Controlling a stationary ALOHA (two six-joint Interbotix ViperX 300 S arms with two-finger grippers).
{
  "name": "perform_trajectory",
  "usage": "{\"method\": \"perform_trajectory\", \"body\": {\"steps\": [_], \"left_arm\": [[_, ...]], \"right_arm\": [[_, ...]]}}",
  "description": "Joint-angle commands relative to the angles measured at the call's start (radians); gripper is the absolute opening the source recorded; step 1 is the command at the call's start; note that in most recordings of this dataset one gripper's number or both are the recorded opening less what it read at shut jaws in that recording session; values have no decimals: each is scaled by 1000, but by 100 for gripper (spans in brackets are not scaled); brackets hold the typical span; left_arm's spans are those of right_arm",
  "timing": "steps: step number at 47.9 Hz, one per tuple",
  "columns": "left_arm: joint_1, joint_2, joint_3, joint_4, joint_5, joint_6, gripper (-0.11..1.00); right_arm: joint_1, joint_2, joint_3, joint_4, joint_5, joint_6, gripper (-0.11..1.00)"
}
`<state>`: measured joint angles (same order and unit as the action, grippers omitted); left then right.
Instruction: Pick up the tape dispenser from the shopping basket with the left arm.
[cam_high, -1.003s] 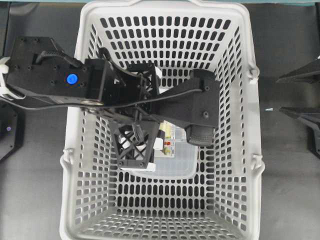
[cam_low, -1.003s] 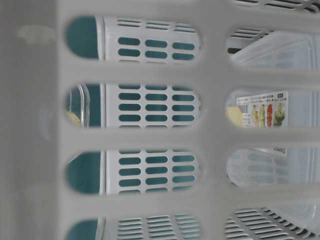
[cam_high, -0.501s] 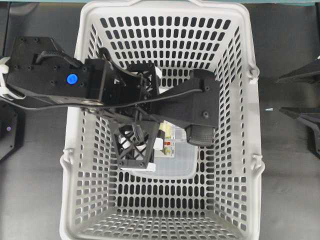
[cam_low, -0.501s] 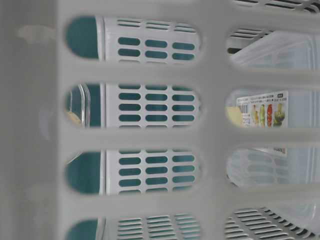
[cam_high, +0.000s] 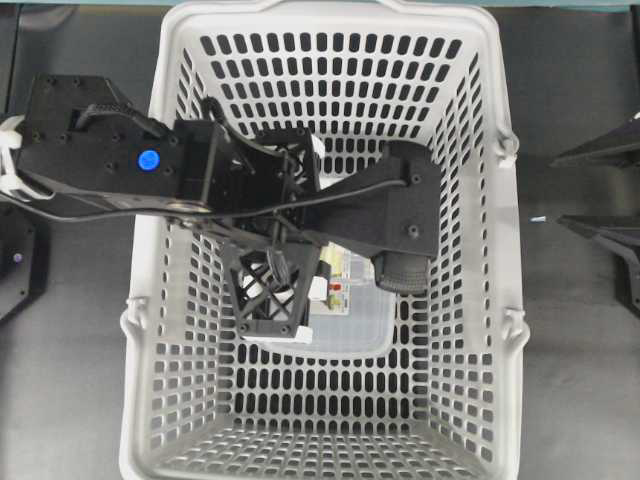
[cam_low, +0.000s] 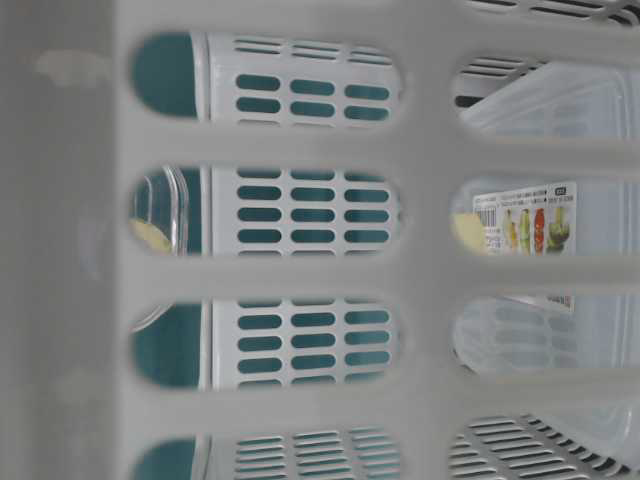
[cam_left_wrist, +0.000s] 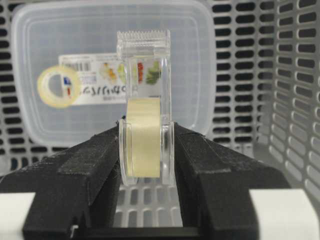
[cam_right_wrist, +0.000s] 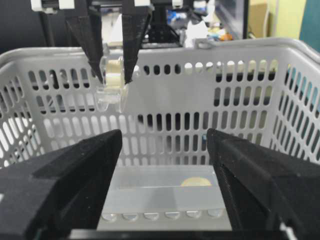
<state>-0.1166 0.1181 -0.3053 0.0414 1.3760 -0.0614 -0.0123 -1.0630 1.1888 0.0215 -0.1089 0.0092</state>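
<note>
1. Grey slotted plastic filled the overhead view: the shopping basket (cam_high: 480, 300) sat in the middle, and the left arm (cam_high: 150, 165) reached over its left rim. The left gripper (cam_high: 272, 235) hung above the clear lidded box (cam_high: 350, 320) on the basket floor. From here its black body hid the tape dispenser, so the grasp could not be read in this view. Off to the right of the basket, the right gripper (cam_high: 598, 188) showed only dark finger tips at the frame edge.

2. Through the basket wall (cam_low: 420, 270) at table level, the box (cam_low: 540, 330) with its printed label was plain. A clear curved piece with a yellowish patch showed at far left; I could not tell whether it was the dispenser.

3. On the left wrist camera, the tape dispenser (cam_left_wrist: 144, 135) stood upright, pinched at the pale tape ring between both black pads (cam_left_wrist: 95, 160), well above the box (cam_left_wrist: 200, 75).

4. On the right wrist camera, the dispenser (cam_right_wrist: 112, 75) hung in the left gripper (cam_right_wrist: 113, 75) near the basket's far rim (cam_right_wrist: 210, 50), clear of the box (cam_right_wrist: 165, 197). The right fingers (cam_right_wrist: 75, 180) were spread wide, holding nothing.

5. To do the lift well, I judged it best to rise straight up, keep the squeeze steady on the smooth plastic, and clear the rim before swinging sideways.
</note>
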Motion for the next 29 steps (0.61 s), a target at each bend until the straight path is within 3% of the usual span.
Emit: {"method": "perform_trajectory", "body": {"steps": [1, 29], "left_arm": [[-2, -15, -3, 3, -2, 2, 28], [-2, -12, 8, 3, -5, 2, 28]], "right_arm": [[2, 6, -6, 3, -6, -2, 67], [2, -12, 0, 3, 2, -2, 67]]}}
